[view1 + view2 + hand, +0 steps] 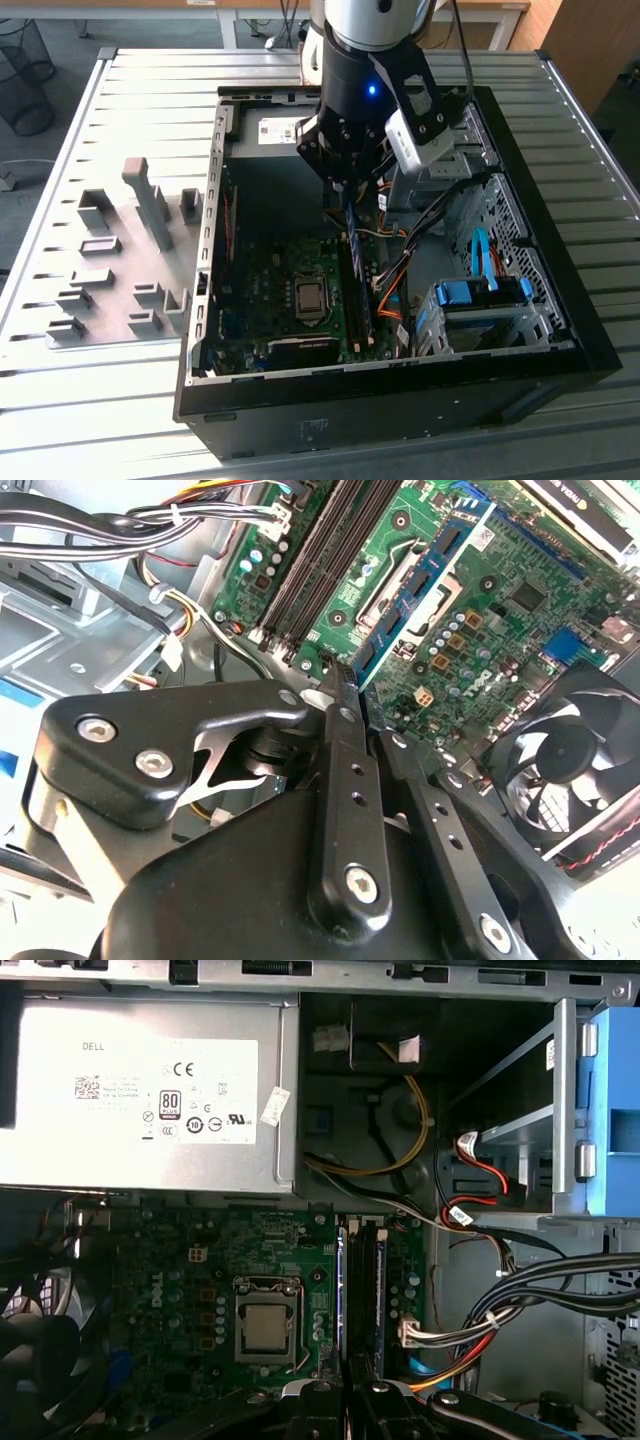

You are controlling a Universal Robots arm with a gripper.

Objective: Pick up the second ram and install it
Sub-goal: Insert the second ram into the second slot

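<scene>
1. The exterior view is showing grey fixture blocks (110, 270) lying beside the case (560, 330); the first wrist view is showing the power supply (140, 1090).
2. The gripper (365, 715) is pinching the ram (425, 580) between narrow fingers (340, 695), the stick reaching ahead of them above the motherboard (500, 650).

UR arm, black wrist + black gripper

Arm (365, 20): silver-grey upper tube, black cylindrical wrist section below it with a small blue light lit. White boxy module (420, 138) clamped to the wrist's side, dark cable running up from it. Gripper (345, 680): matte black linkage bars, rounded ends, silver socket-head screws at pivots, small holes along the fingers (350, 770); same black links and screws in first wrist view (345, 1400).
</scene>
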